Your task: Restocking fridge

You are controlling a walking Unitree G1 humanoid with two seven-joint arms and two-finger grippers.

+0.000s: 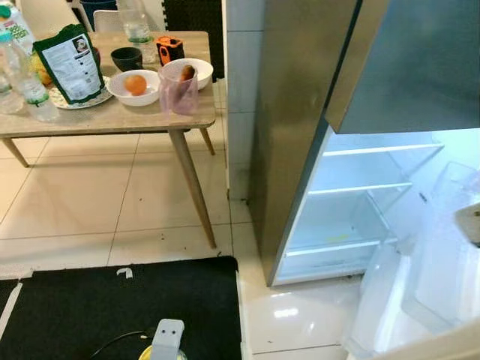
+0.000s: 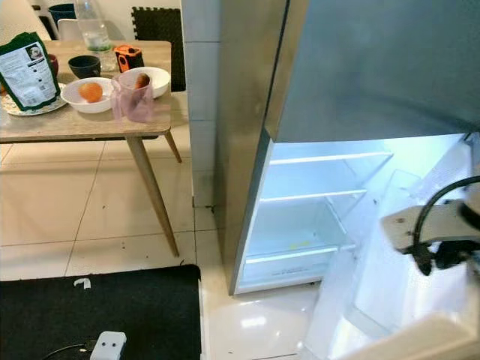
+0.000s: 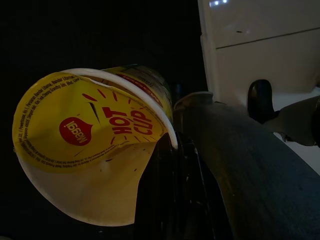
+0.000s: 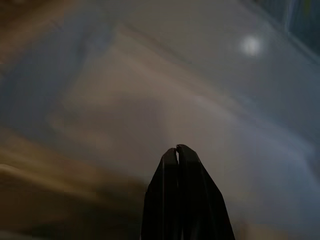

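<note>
Clamped in the left gripper, a yellow noodle cup marked "Hot Cup" lies tilted, its foil lid facing the wrist camera, the arm carried low over a black floor mat with the cup's rim just peeping past the wrist in the left eye view. Off to that gripper's right and a little ahead, the right gripper has its two black fingers pressed together with nothing between them, hanging before a blurred pale surface; the arm behind it reaches in beside the open fridge door and its clear plastic door bins. Beyond the right gripper stands the fridge, lit inside, its white shelves bare and a crisper drawer at the bottom. Ahead of the left gripper and well away across the cream tiled floor, a wooden table holds a white bowl with an orange, a second white bowl, a pink transparent cup, a dark bowl, a green snack bag, an orange-and-black gadget and plastic water bottles.
</note>
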